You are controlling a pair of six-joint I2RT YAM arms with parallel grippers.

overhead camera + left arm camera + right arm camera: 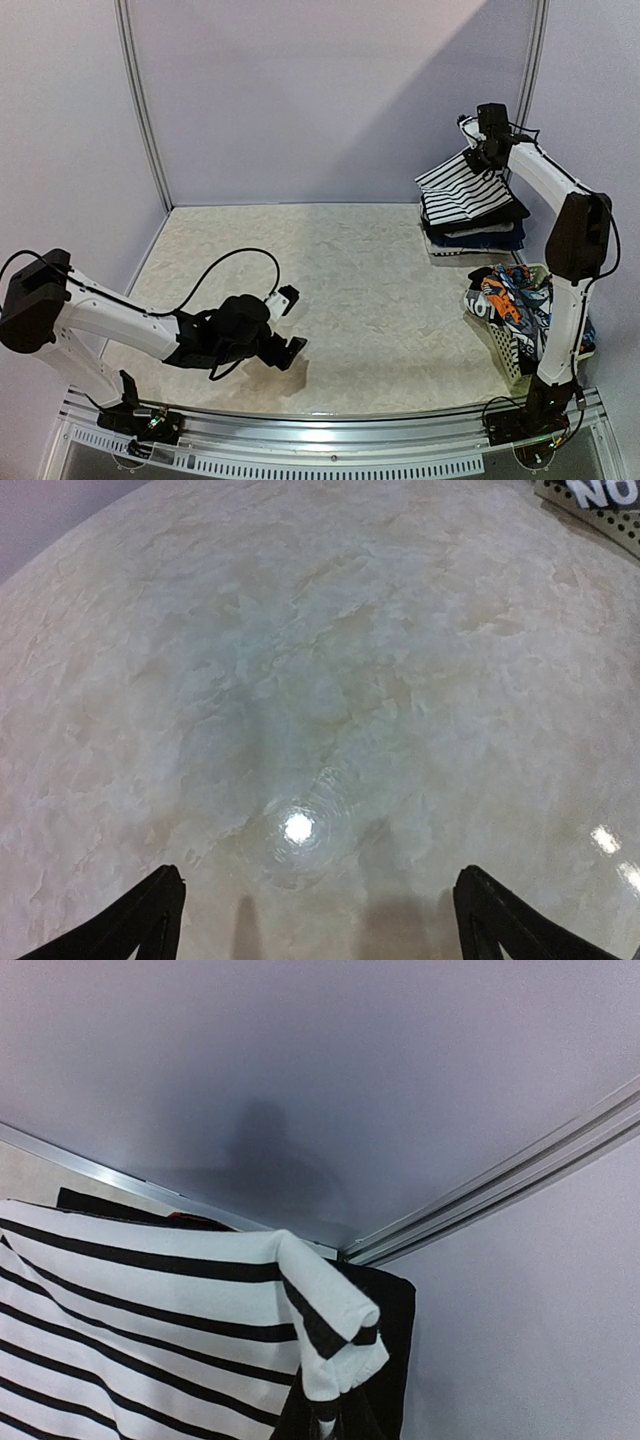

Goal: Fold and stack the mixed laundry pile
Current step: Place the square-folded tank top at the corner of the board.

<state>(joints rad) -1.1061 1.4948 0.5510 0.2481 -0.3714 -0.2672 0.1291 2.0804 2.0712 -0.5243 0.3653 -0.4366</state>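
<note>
Pinched shut on the striped garment (462,190) above the folded stack (478,236) at the table's (360,260) far right corner, the right gripper (480,148) could drag that stack askew by the trailing hem; the left gripper (292,322) gapes empty near the front-left.

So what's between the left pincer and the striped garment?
Nothing but bare tabletop: the top external view shows an empty stretch from the open left pincer to the striped garment.

Bright even overhead light, lamp glare on table (298,826), fisheye-curved edges, soft shadows
</note>
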